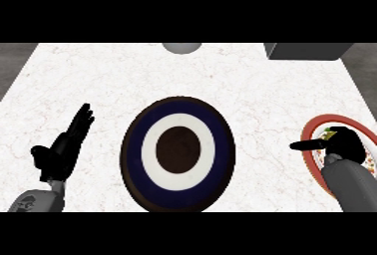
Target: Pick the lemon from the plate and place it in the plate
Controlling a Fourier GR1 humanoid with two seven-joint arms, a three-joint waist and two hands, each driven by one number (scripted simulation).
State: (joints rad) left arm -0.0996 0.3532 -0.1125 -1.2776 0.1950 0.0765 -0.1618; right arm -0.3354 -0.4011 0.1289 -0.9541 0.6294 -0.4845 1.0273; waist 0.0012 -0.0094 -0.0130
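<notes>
On the white marble counter [243, 84] a large plate with dark blue and white rings and a brown middle [178, 153] lies in the centre. At the right edge lies a red-rimmed plate [324, 122], and the right hand [340, 145] sits over it, thumb jutting left, fingers curled around the lemon [330, 132], of which only a small yellow patch shows at the top of the hand. The left hand [65, 147] rests released at the left, fingers straight and pointing up, well apart from the ringed plate. A grey rounded object [182, 47] and a dark grey box [307, 51] stand at the far edge.
</notes>
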